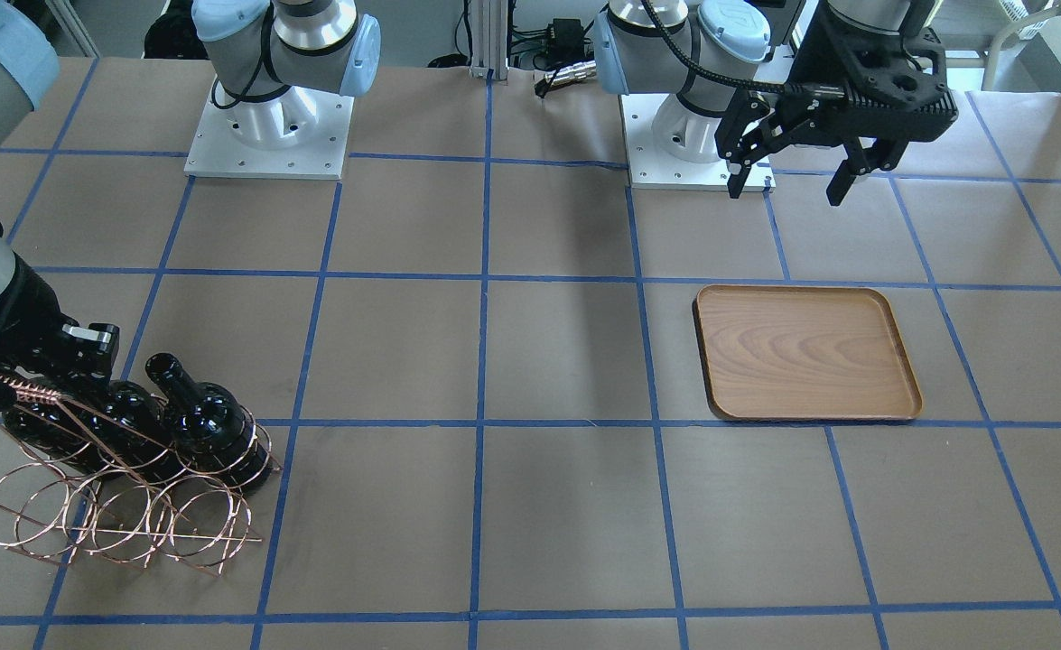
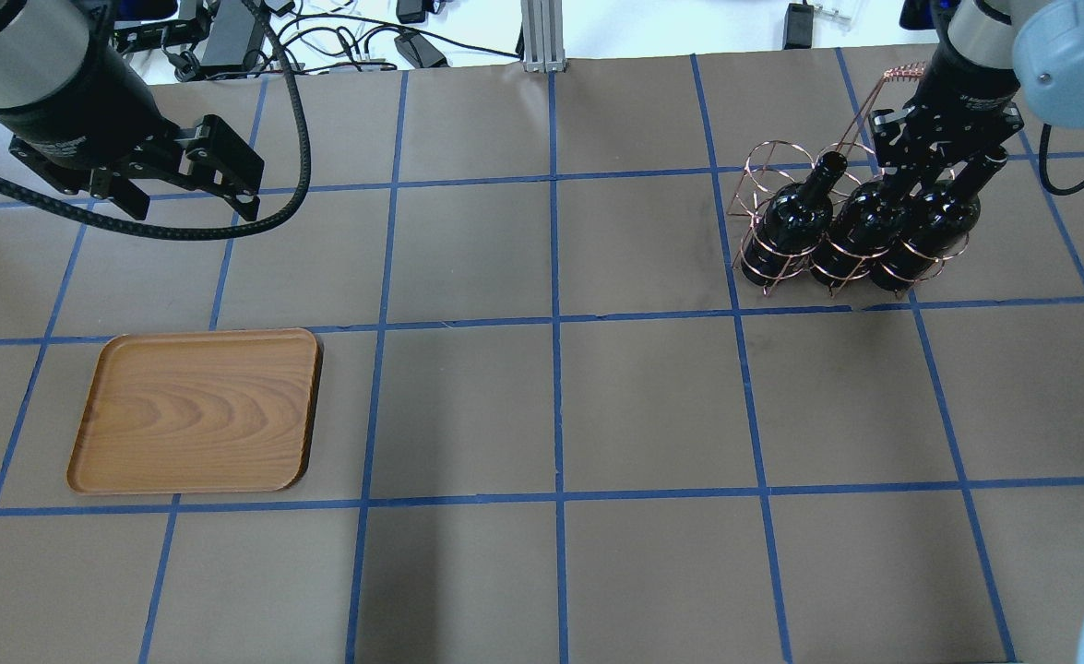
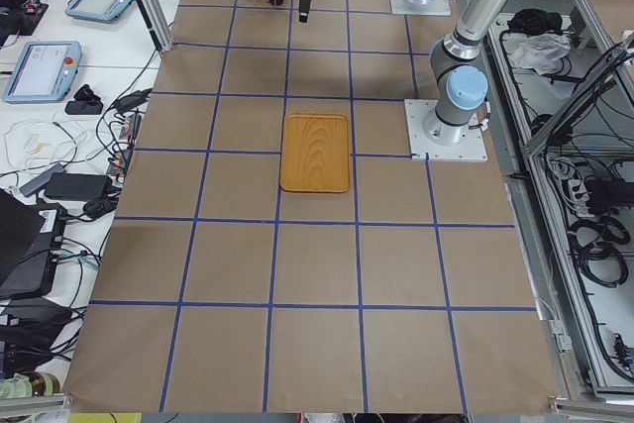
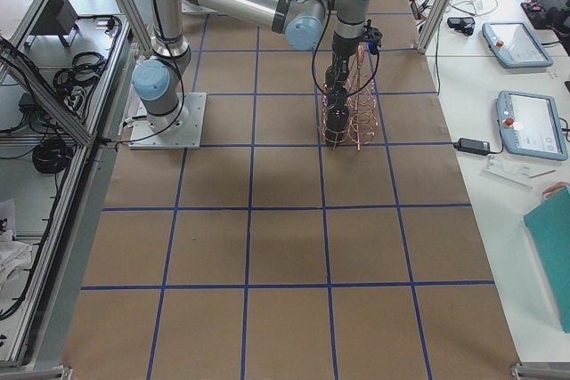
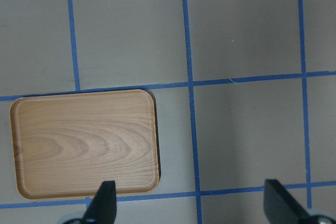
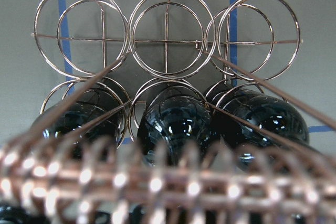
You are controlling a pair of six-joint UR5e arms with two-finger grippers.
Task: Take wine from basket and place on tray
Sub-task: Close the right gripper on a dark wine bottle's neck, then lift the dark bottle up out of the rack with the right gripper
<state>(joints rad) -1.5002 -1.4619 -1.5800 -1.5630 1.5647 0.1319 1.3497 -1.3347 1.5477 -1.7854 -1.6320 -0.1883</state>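
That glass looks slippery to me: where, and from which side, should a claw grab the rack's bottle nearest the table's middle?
By its slim neck, from straight above. The wine bottle stands about upright with the basket's wire rings round its body, so only the neck and lipped mouth are free.

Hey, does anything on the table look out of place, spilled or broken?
Nothing stands out. All three wine bottles sit intact in the rings of the basket, and the tray lies flat and bare. No spill shows on the table.
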